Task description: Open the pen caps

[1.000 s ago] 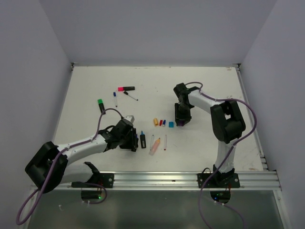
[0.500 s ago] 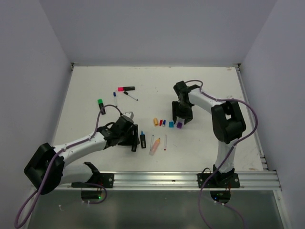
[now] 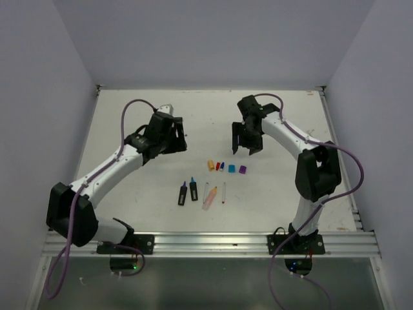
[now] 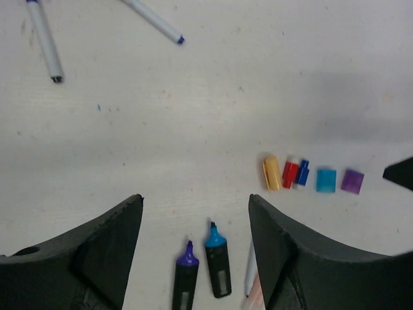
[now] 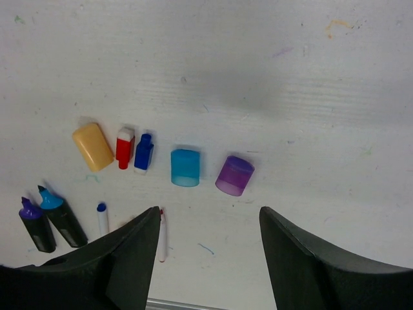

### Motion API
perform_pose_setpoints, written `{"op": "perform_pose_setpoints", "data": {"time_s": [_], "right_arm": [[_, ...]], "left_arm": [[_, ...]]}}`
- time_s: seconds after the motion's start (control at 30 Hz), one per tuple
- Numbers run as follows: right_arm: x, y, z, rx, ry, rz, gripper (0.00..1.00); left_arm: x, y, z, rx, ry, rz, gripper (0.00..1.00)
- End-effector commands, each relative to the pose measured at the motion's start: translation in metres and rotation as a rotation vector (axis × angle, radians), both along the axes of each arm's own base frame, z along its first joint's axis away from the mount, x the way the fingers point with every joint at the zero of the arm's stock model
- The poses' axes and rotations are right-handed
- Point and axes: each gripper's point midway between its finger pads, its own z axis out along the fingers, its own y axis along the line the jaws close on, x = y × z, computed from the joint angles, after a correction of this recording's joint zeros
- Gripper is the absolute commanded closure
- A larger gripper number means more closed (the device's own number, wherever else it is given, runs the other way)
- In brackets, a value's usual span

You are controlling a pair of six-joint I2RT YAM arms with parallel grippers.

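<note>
Pen caps [image 5: 185,167] lying loose on the table [image 5: 310,77], five in a short row: orange cap [image 5: 92,146], red cap [image 5: 124,148], blue cap [image 5: 143,153], cyan cap [image 5: 185,167], purple cap [image 5: 235,175]. From the right wrist, placed just ahead of the fingertips of the right gripper [image 5: 210,216]. Cyan and purple in front of the gap between the fingers, the other three off to one side, ahead of one finger. Red and blue very close together; cannot tell if touching. Right gripper spread wide, pinching nothing, hanging above the table and apart from every cap.

Left gripper [image 4: 195,203] also spread, with nothing between the fingers. From its wrist, the same row of caps off to one side, beyond one finger and well apart from it. Below the gap between its fingers, flat on the table, two uncapped markers side by side: purple-tipped highlighter [image 4: 186,284] and cyan-tipped highlighter [image 4: 217,268], tips pointing away from the gripper. Farther ahead of this gripper, two white pens [image 4: 45,42], apart from each other. Just beside the highlighters, toward the right gripper's side, two slim pens [image 3: 224,192] and a thick orange-tipped highlighter.
</note>
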Motion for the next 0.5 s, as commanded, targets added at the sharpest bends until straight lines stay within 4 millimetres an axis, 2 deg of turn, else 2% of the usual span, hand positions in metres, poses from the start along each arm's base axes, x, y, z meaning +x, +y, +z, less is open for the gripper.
{"op": "perform_pose_setpoints", "data": {"time_s": [0.0,0.03,0.07,0.1,0.17,0.2,0.37,0.47], "right_arm": [[-0.008,0.004,0.020,0.019,-0.008,0.010,0.33],[-0.010,0.006,0.019,0.021,-0.004,0.016,0.33],[-0.011,0.008,0.022,0.026,-0.006,0.018,0.33],[-0.011,0.009,0.023,0.027,-0.006,0.022,0.33],[-0.011,0.014,0.027,0.034,-0.012,0.031,0.33],[-0.011,0.015,0.027,0.034,-0.011,0.032,0.33],[-0.010,0.017,0.026,0.029,0.005,0.042,0.33],[-0.008,0.019,0.026,0.031,0.010,0.040,0.33]], "left_arm": [[0.042,0.013,0.014,0.049,-0.031,0.020,0.29],[0.050,0.014,0.015,0.057,-0.032,0.027,0.29],[0.065,0.012,0.030,0.046,-0.064,0.035,0.29],[0.076,0.016,0.019,0.062,-0.037,0.049,0.29],[0.099,0.017,0.034,0.045,-0.060,0.068,0.29],[0.113,0.022,0.022,0.049,-0.031,0.083,0.30],[0.163,0.032,0.003,0.045,0.023,0.126,0.33],[0.174,0.034,-0.013,0.037,0.067,0.144,0.35]]}}
